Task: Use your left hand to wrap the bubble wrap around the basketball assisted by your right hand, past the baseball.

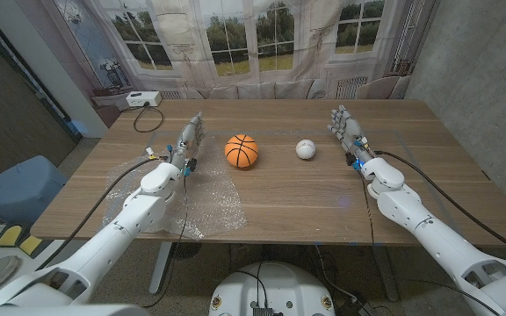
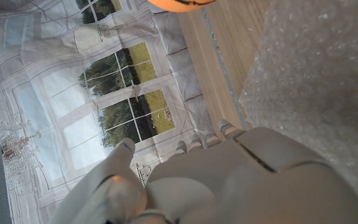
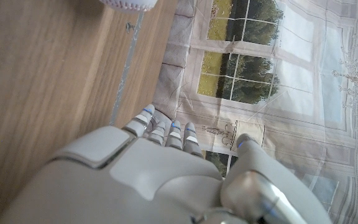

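Head view: start of wrap. Left hand (image 1: 188, 140) and right hand (image 1: 348, 132) empty, fingers apart. Wrap (image 1: 205, 197) lies flat near the table's (image 1: 323, 197) front edge, ball (image 1: 242, 151) bare beyond it, baseball (image 1: 305, 150) beside. Next: left hand grips wrap.

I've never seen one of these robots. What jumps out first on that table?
An orange basketball sits mid-table, a white baseball apart to its right. Two white arms reach in, left hand and right hand both open, holding nothing. A clear sheet of bubble wrap lies spread under the left arm.

One basketball (image 1: 242, 150), one baseball (image 1: 305, 149), one bubble wrap sheet (image 1: 202, 204), two hands.
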Tool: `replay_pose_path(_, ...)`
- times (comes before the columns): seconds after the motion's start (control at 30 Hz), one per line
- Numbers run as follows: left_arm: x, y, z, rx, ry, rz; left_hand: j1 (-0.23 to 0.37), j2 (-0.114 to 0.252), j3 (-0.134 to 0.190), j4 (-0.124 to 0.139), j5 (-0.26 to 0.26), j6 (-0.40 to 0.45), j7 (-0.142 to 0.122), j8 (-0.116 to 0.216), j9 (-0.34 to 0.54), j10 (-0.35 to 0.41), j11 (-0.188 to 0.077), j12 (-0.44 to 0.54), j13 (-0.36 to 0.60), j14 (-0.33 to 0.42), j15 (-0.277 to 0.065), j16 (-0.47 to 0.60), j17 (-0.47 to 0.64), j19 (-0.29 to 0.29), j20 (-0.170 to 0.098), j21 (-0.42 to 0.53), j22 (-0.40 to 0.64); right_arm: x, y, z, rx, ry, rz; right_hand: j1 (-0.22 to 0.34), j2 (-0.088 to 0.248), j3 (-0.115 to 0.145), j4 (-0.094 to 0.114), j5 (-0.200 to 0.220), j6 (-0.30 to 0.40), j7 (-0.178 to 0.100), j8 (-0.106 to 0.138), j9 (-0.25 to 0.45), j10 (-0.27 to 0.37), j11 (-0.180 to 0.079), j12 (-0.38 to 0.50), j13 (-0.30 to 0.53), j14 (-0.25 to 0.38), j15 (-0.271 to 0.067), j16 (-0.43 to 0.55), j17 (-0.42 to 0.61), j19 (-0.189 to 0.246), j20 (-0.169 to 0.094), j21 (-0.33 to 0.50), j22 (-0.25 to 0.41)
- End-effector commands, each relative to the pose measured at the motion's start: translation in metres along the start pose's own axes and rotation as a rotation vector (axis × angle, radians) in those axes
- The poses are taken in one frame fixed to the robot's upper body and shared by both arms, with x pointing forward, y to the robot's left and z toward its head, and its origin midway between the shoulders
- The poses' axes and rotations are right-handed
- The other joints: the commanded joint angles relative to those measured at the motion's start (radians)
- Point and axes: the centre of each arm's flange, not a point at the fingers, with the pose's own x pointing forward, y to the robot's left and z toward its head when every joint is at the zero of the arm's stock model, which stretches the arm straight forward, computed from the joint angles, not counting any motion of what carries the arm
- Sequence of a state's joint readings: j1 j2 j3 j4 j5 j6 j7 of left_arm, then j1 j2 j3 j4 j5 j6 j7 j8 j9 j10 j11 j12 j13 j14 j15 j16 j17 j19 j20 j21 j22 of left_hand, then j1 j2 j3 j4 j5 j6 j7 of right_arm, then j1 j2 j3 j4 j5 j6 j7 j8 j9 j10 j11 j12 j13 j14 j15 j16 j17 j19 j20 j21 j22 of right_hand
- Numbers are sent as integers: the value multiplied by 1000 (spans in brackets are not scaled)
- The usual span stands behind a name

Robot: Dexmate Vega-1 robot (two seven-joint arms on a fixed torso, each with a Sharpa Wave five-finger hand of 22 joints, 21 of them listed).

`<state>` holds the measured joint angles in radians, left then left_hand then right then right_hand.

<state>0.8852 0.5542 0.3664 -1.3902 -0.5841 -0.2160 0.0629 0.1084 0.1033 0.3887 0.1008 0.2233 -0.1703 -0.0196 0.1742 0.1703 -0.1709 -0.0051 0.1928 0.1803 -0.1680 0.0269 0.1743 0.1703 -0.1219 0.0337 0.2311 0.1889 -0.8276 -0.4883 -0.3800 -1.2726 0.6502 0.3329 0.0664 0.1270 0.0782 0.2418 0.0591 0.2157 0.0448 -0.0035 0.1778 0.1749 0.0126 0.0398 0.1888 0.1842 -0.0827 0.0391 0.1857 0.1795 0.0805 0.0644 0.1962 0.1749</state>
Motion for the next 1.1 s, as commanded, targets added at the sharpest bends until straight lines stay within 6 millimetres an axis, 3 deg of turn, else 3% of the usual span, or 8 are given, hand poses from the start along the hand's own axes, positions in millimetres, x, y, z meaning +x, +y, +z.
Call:
replay_pose_path(0.03, -14, -11, 36, 164, 2, 136, 23, 2, 11, -9, 3, -132, -4, 8, 1, -101, -5, 15, 3, -95, -4, 13, 3, 13, 3, 10, 4, 9, 8, 3, -1, -38, 46, 7, 1, 5, 1, 6, 2, 0, 6, 4, 1, 4, 5, 1, -7, 1, 6, 4, 6, -2, 7, 5)
replay_pose_path(0.2, -18, -17, 42, 252, 21, 188, 72, -10, 23, -57, -9, -88, -52, 21, 2, -55, -16, 26, 4, -29, -2, 24, 2, 39, 31, 12, 1, 19, 8, -4, 6, -33, 75, 7, 1, 5, 1, 6, 1, -1, 6, 4, 2, 7, 5, 1, -8, 1, 5, 4, 5, -3, 7, 5)
replay_pose_path(0.43, -31, -25, 57, 435, 72, 284, 148, -40, 36, -141, -33, 7, -74, 40, 7, 24, -27, 47, 11, 67, 38, 36, 9, 70, 73, 16, 5, 26, 7, -7, 13, -36, 113, 6, 0, 5, 0, 6, 0, -2, 6, 4, 2, 8, 5, 1, -8, 1, 5, 4, 4, -2, 6, 5)
replay_pose_path(0.57, -40, -29, 65, 580, 133, 352, 186, -48, 46, -180, -40, 41, -88, 44, 8, 63, -13, 58, 16, 117, 56, 47, 16, 84, 102, 19, 9, 26, 2, -7, 18, -45, 120, 6, 0, 5, 0, 6, 0, -2, 6, 4, 1, 8, 5, 1, -8, 1, 5, 3, 4, -2, 6, 5)
replay_pose_path(0.67, -42, -30, 68, 637, 189, 367, 212, -57, 52, -208, -44, 69, -103, 48, 10, 92, -6, 68, 20, 139, 49, 50, 20, 109, 125, 28, 10, 25, 0, -8, 19, -50, 124, 6, 0, 4, 0, 7, 0, -2, 6, 4, 3, 9, 5, 1, -7, 2, 6, 3, 5, -2, 7, 5)
replay_pose_path(0.77, -42, -29, 72, 696, 257, 339, 250, -66, 60, -241, -44, 104, -92, 53, 11, 126, 16, 77, 24, 165, 39, 52, 22, 147, 137, 40, 11, 25, -2, -9, 27, -49, 125, 6, 0, 4, -1, 7, 0, -2, 7, 4, 4, 10, 6, 1, -7, 1, 5, 3, 6, -2, 7, 5)
replay_pose_path(0.93, -35, -28, 76, 779, 353, 301, 291, -75, 68, -266, -41, 114, -80, 52, 12, 140, 27, 80, 27, 192, 39, 56, 23, 183, 152, 51, 11, 23, -3, -12, 32, -46, 129, 6, 0, 4, -1, 7, 1, -2, 7, 4, 4, 10, 6, 1, -6, 2, 6, 3, 6, -1, 7, 5)
replay_pose_path(1.1, -26, -27, 77, 849, 415, 286, 363, -104, 73, -279, -37, 170, -131, 60, 13, 190, 19, 92, 30, 254, 22, 66, 23, 241, 177, 67, 11, 20, -7, -13, 34, -46, 123, 6, 0, 4, -2, 7, 1, -3, 7, 4, 5, 10, 6, 1, -5, 2, 6, 3, 6, -1, 7, 5)
